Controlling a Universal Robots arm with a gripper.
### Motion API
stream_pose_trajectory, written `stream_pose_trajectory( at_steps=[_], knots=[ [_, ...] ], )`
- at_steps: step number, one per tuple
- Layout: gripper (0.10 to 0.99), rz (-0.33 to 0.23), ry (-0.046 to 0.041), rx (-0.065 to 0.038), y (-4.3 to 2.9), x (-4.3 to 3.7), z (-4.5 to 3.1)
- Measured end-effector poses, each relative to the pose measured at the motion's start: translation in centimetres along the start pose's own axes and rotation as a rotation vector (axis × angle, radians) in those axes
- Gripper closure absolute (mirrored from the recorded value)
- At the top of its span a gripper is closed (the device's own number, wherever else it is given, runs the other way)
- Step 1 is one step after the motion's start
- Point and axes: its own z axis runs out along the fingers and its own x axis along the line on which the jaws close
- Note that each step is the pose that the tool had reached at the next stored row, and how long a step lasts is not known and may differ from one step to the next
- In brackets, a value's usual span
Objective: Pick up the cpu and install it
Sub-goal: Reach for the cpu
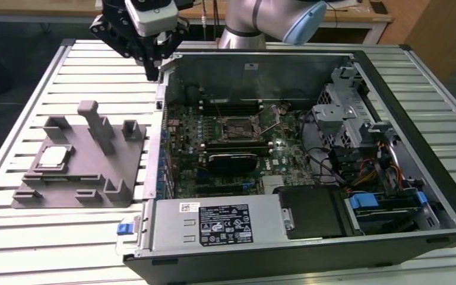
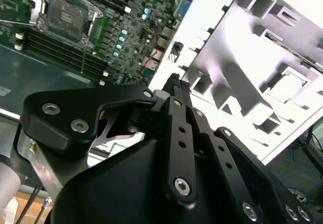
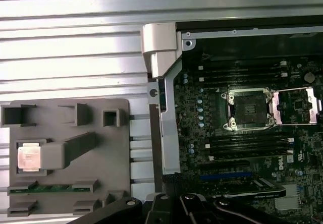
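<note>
Exterior view, nearest first: a silver power supply (image 1: 212, 224) sits in the front corner of the open computer case (image 1: 307, 261), with a tangle of cables (image 1: 363, 172) on the exterior view's right of it. Behind these lies the green motherboard (image 1: 212, 136), where the socket (image 1: 238, 126) sits open, its metal frame flipped back, between long black memory slots (image 1: 230, 107).

On the exterior view's left of the case, just beside its side wall, a grey plastic fixture (image 1: 93, 178) rests on the slatted metal desk (image 1: 62, 243). The cpu (image 1: 52, 157) lies flat in a square pocket on the fixture's outer side, pale top up, well apart from the socket. The fixture's upright posts (image 1: 93, 122) and the case wall stand between the two. In the first wrist view the cpu (image 3: 29, 158) shows in its pocket, with a green strip (image 3: 53, 188) seated in a slot near it.

Farthest back, the gripper (image 1: 152, 74) hangs above the case's far corner on the exterior view's left, carried by the silver arm (image 1: 248, 27). In the second wrist view the gripper (image 2: 175, 82) has its fingertips pressed together with nothing between them, well apart from the cpu (image 2: 290, 80).
</note>
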Motion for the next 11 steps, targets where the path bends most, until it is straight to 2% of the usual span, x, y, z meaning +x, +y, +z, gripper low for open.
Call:
stream_pose_trajectory(
  at_steps=[11],
  knots=[
    [0.980,0.000,0.0000,0.000,-0.18,2.28,0.08]
  ],
)
